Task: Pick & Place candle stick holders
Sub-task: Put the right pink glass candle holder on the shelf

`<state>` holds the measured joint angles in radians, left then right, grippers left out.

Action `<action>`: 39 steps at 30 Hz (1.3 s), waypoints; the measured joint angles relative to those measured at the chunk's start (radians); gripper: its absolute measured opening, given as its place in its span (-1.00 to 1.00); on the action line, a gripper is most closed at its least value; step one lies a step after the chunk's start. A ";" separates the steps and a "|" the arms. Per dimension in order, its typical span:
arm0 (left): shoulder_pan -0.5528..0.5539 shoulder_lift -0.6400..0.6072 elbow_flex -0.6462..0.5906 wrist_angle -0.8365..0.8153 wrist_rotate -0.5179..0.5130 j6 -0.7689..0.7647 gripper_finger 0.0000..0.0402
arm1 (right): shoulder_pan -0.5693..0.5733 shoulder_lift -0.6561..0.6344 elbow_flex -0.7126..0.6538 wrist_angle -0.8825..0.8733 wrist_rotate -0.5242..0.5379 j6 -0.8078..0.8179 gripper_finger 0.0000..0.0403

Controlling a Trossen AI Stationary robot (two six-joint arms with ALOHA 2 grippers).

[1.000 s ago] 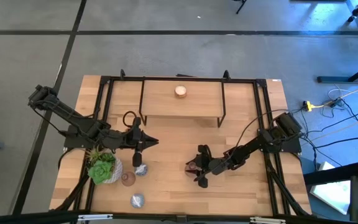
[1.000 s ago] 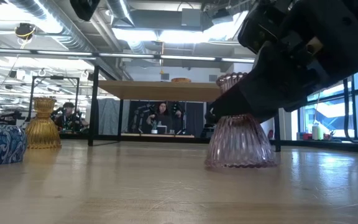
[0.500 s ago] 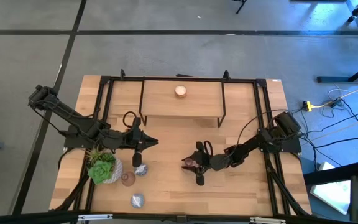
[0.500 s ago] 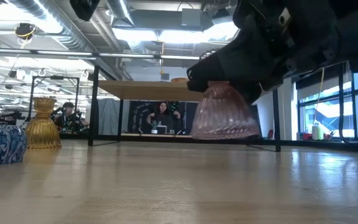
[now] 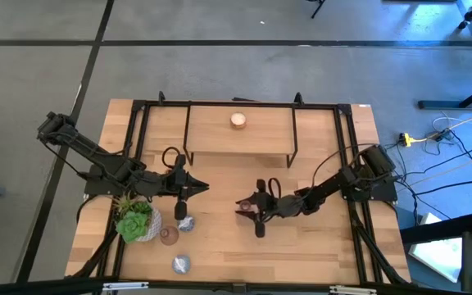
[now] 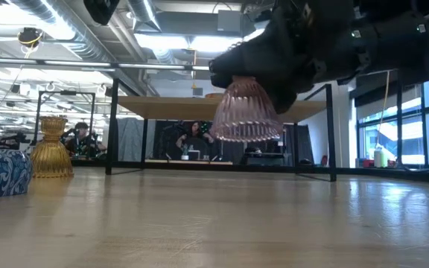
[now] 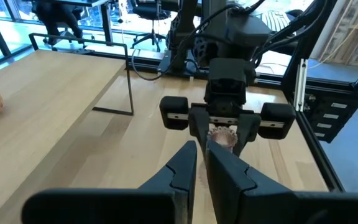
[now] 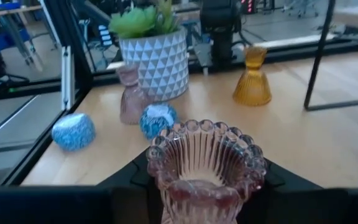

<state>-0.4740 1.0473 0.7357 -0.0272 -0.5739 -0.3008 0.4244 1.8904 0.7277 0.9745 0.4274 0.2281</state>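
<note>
My right gripper is shut on a pink ribbed vase-shaped holder and holds it above the middle of the table. My left gripper is shut and empty, to the holder's left, facing it. An amber holder stands on its wide foot near my left gripper. A second pink holder and two silvery-blue round holders stand at the near left. A tan-brown holder with a whitish top stands on the raised shelf. My right gripper pinches the pink holder's upper part, just under its scalloped cup rim, with one finger on each side. The fingers come roughly level from the table's right. The holder hangs clear of the table, flared foot down, slightly tilted.
A green succulent in a pale patterned pot stands at the near left beside the holders. A wooden shelf on black metal legs spans the far middle of the table. Bare wood lies under and in front of the lifted holder.
My right gripper has lifted the pink holder off the table, where it stood on its foot, and carried it a little toward the table's left and far edge. The holder now hangs clear. The gripper has stayed shut on it.
</note>
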 joint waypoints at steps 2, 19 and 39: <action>0.000 0.000 0.000 0.000 0.000 0.000 -0.85 | 0.000 0.000 0.000 0.028 0.029 -0.024 -0.33; 0.000 0.000 0.000 0.000 0.018 0.000 -0.85 | -0.063 -0.239 0.001 -0.168 0.064 -0.210 -0.33; 0.000 0.000 0.000 0.000 0.018 0.008 -0.85 | -0.381 -0.615 0.001 -0.560 -0.047 -0.297 -0.33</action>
<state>-0.4740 1.0473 0.7353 -0.0272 -0.5560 -0.2924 0.0432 1.2757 0.7284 0.4147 0.3799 -0.0691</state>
